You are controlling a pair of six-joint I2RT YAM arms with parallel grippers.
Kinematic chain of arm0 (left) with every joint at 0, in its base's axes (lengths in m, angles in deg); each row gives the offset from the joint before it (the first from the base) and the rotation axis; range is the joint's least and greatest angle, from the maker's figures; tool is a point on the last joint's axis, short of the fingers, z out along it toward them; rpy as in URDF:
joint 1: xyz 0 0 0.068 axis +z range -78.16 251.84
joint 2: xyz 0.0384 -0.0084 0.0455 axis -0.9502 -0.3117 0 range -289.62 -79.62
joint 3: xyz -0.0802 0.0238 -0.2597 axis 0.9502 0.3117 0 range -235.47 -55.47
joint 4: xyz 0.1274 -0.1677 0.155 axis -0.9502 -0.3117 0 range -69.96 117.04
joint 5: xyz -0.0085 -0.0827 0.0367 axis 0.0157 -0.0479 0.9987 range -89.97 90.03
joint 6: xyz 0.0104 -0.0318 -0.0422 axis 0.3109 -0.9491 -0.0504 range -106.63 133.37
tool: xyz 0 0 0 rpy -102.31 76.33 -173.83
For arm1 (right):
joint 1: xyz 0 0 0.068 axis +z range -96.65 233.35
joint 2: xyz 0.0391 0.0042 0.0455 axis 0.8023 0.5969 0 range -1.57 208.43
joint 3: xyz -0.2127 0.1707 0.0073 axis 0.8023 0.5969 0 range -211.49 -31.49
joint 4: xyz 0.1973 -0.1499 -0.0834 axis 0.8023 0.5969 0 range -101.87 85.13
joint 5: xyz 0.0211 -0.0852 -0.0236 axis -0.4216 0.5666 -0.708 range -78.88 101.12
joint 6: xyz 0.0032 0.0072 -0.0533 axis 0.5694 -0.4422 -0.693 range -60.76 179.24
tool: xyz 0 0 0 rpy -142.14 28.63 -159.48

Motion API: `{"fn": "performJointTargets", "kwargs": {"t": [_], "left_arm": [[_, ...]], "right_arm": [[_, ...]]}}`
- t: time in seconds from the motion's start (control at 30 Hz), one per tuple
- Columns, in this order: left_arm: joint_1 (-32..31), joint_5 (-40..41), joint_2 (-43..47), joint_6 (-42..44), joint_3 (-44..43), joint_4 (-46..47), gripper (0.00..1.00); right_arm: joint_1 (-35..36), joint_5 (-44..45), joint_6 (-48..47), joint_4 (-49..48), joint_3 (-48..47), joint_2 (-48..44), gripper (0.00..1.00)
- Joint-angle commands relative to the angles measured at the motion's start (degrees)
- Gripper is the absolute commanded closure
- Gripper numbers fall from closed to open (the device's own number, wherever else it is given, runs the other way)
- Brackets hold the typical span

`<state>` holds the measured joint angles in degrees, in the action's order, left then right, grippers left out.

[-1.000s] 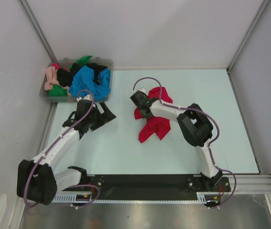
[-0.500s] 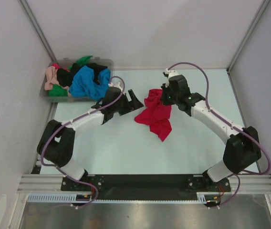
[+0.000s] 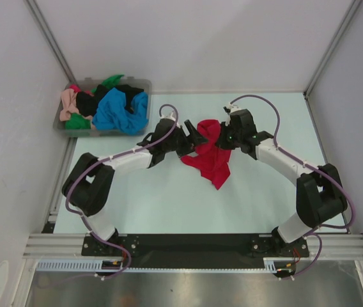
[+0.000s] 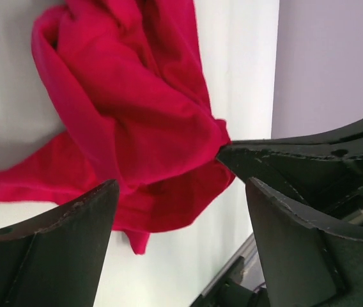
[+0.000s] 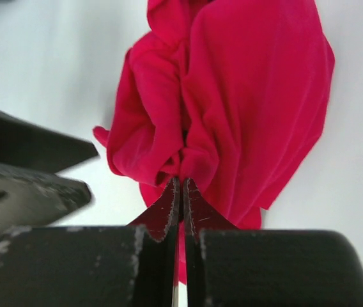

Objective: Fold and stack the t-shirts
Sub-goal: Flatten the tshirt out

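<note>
The large red t-shirt [image 3: 212, 158] lies crumpled mid-table, its upper edge lifted. My right gripper [image 3: 223, 136] is shut on a bunched fold of it; the right wrist view shows the jaws [image 5: 182, 183] pinched together on red cloth [image 5: 258, 96]. My left gripper [image 3: 195, 136] is open at the shirt's left edge, facing the right gripper. In the left wrist view its jaws [image 4: 181, 192] stand wide apart, with the red shirt [image 4: 137, 115] just ahead and nothing between them. Blue [image 3: 119, 109], black [image 3: 105, 97], green [image 3: 76, 121] and peach-pink [image 3: 68, 101] shirts lie piled in the bin.
The clear grey plastic bin [image 3: 142, 83] sits at the back left corner of the table. Grey walls and metal frame posts close in the back and sides. The right gripper's dark fingers [image 4: 296, 160] show in the left wrist view.
My left gripper has swung right from near the bin to the shirt's left edge. My right arm has stretched out, carrying the shirt's fold right and up.
</note>
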<state>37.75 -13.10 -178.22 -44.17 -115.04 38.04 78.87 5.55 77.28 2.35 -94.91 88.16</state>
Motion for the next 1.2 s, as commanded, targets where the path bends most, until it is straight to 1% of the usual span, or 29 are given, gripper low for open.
{"fn": "performJointTargets", "kwargs": {"t": [0.0,0.1,0.13,0.2,0.27,0.4,0.57,0.6,0.67,0.7,0.77,0.8,0.83,0.87,0.93,0.97,1.0,1.07,1.1,1.13,1.17], "left_arm": [[-1.1,3.4,0.1,-7.9,0.4,-1.8,0.14],[-1.7,6.1,0.6,-10.2,1.2,-2.8,0.20],[-1.6,6.7,0.7,-10.7,0.9,-5.3,0.20],[-1.6,8.4,0.9,-12.3,0.9,-7.3,0.20],[-1.6,8.6,0.7,-13.3,0.9,-7.8,0.20],[-1.8,7.4,-2.0,-15.8,0.9,-1.5,0.20],[-2.7,7.8,-6.6,-16.3,-3.7,-0.6,0.24],[-3.0,8.7,-6.9,-16.2,-4.1,0.5,0.33],[-3.0,9.3,-7.5,-16.1,-5.0,1.4,0.47],[-2.9,9.5,-7.6,-16.4,-5.3,1.5,0.64],[-2.1,9.4,-7.1,-15.6,-6.2,1.7,0.83],[-2.0,9.5,-6.1,-15.0,-6.6,0.8,1.00],[-1.6,9.8,-5.2,-14.3,-7.8,0.0,1.00],[-1.5,11.2,-4.3,-11.2,-8.6,-0.9,1.00],[-1.6,14.9,-0.9,-7.6,-12.1,-7.4,1.00],[-1.5,18.5,0.4,-4.5,-13.4,-9.8,1.00],[-1.4,20.1,1.5,-3.1,-14.5,-14.7,1.00],[-0.5,22.1,4.6,1.5,-16.9,-17.0,1.00],[-0.3,22.7,5.7,3.0,-17.7,-19.9,1.00],[0.2,23.5,8.5,4.9,-18.9,-21.1,1.00],[0.7,23.7,10.0,9.2,-19.5,-22.2,1.00]], "right_arm": [[0.1,-1.2,2.5,-5.2,-0.3,0.6,1.00],[0.1,-1.1,2.4,-5.3,-0.3,0.9,1.00],[0.1,-1.0,2.4,-5.3,-0.3,0.9,1.00],[0.1,-0.8,2.4,-5.1,-0.3,1.0,1.00],[0.1,-1.4,2.3,-5.3,-0.3,1.0,1.00],[0.1,-2.0,2.3,-5.3,0.0,1.1,1.00],[0.1,-2.3,1.7,-5.5,-0.2,0.8,1.00],[0.1,-2.3,1.5,-5.3,-0.6,1.0,1.00],[0.1,-2.3,1.2,-4.0,-1.0,1.5,1.00],[0.1,-2.2,0.9,-3.3,-1.4,1.5,1.00],[0.1,-0.7,0.2,-1.5,-1.2,1.0,1.00],[0.0,0.3,-0.1,-1.0,-1.0,0.5,1.00],[-0.2,1.0,-0.4,-0.4,-0.7,0.0,1.00],[-0.6,2.0,-1.0,0.5,-0.4,-1.0,1.00],[-1.7,2.2,-1.4,1.2,-0.4,-2.1,1.00],[-2.0,2.4,-2.1,2.3,-1.0,-2.5,1.00],[-2.3,2.4,-2.5,2.9,-1.6,-3.4,1.00],[-2.6,2.3,-4.7,5.4,-3.6,-4.0,1.00],[-2.6,2.4,-5.0,6.2,-4.3,-4.3,1.00],[-2.7,2.4,-5.5,7.0,-4.9,-4.5,1.00],[-2.6,1.6,-5.7,8.4,-5.7,-4.6,1.00]]}}
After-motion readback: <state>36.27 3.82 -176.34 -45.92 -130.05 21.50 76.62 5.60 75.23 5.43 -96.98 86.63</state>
